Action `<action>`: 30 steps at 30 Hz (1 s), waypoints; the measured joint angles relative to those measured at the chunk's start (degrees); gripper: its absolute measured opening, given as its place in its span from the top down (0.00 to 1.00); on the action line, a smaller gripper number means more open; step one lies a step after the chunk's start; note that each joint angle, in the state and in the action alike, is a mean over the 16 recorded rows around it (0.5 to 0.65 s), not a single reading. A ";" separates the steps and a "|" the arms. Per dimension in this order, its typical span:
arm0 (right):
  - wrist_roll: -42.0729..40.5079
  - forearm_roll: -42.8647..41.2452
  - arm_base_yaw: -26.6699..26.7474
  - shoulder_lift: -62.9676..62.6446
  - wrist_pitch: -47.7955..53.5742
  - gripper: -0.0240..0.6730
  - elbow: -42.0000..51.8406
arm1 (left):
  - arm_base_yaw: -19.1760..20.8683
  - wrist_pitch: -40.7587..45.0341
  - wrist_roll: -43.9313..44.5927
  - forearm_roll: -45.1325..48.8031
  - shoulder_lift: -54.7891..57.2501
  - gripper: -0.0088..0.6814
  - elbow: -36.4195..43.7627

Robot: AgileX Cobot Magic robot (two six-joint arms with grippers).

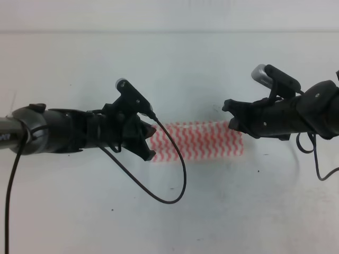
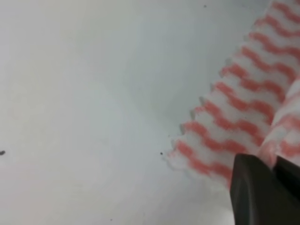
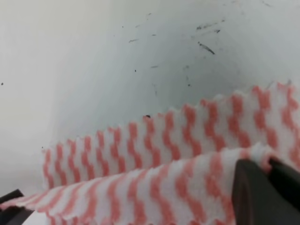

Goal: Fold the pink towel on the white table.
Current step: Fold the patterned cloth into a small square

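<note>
The pink towel point(image 1: 198, 141) looks light and limp on the table point(image 1: 169, 69); left gripper point(image 1: 148, 142) and right gripper point(image 1: 233, 116) each pinch an end edge, sensible holds.

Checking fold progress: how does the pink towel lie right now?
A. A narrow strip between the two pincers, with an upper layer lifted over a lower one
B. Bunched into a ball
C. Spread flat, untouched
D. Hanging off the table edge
A: the pink towel lies as a narrow strip between the left pincer and right pincer; the right wrist view shows a raised layer over a lower one.
</note>
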 joint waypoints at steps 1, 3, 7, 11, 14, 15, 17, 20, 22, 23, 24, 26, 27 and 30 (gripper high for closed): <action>-0.01 -0.01 0.00 0.00 0.02 0.97 0.00 | 0.00 -0.16 -0.09 0.00 0.00 0.98 -0.07; -0.02 -0.02 -0.01 -0.04 0.07 0.97 0.00 | 0.00 -0.44 -0.41 -0.03 0.00 0.98 -0.33; -0.01 -0.02 -0.01 -0.08 0.21 0.97 0.00 | 0.00 -0.89 -1.16 -0.03 -0.07 0.96 -1.25; -0.02 -0.05 -0.02 -0.11 0.33 0.97 0.00 | 0.00 -1.09 -2.05 -0.03 -0.83 0.95 -2.71; -0.02 -0.08 -0.01 -0.04 0.27 0.97 0.00 | 0.00 -1.12 -3.37 -0.04 -1.82 0.94 -3.93; -0.02 -0.10 -0.01 -0.04 0.25 0.97 0.00 | 0.00 -1.04 -4.03 -0.04 -2.22 0.94 -4.32; -0.03 -0.12 0.00 0.00 0.17 0.97 0.00 | 0.00 -0.62 -5.42 -0.04 -3.04 0.94 -5.05; -0.03 -0.14 0.01 0.04 0.05 0.97 0.00 | 0.00 0.69 -7.38 0.49 -4.14 0.94 -5.87; -0.04 -0.18 0.00 0.00 -0.03 0.97 0.00 | 0.00 2.22 -8.72 1.48 -4.72 0.95 -6.26; -0.04 -0.18 0.00 0.00 -0.07 0.97 0.00 | 0.00 3.20 -9.38 2.20 -4.84 0.95 -6.37; -0.04 -0.19 0.00 0.00 -0.11 0.97 0.00 | 0.00 4.31 -10.03 3.04 -4.87 0.95 -6.45; -0.04 -0.20 0.00 0.00 -0.19 0.97 0.00 | 0.00 6.80 -11.15 4.79 -4.77 0.96 -6.54; -0.04 -0.20 0.01 0.04 -0.21 0.97 0.00 | -0.01 8.10 -11.59 5.65 -4.50 0.96 -6.55; -0.04 -0.21 0.00 0.00 -0.18 0.97 0.00 | -0.03 12.02 -12.08 7.92 -3.33 0.97 -6.52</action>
